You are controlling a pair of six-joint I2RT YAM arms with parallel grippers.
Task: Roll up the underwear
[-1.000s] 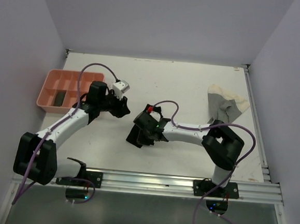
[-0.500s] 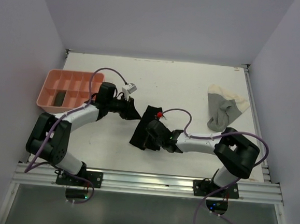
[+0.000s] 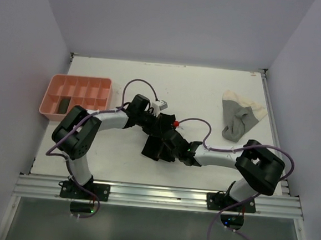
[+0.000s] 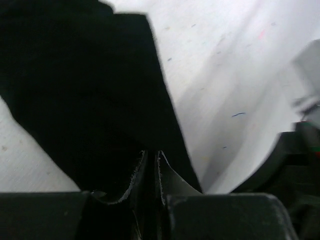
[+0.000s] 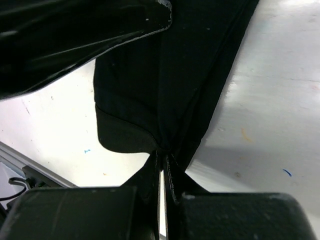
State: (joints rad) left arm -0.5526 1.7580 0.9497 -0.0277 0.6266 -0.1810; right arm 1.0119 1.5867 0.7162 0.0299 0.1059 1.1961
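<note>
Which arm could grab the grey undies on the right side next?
The right arm, probably. The grey underwear lies on its side, far from the left arm, which would have to reach across. First the right gripper must let go of the black underwear it pinches.

Black underwear [image 4: 85,100] cut off by edges (both wrist views), dark tray item [image 3: 65,104] too small.

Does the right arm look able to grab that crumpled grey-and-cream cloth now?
Probably not yet: the right gripper is shut on the black cloth garment, though nothing lies between it and the crumpled grey-and-cream cloth.
</note>
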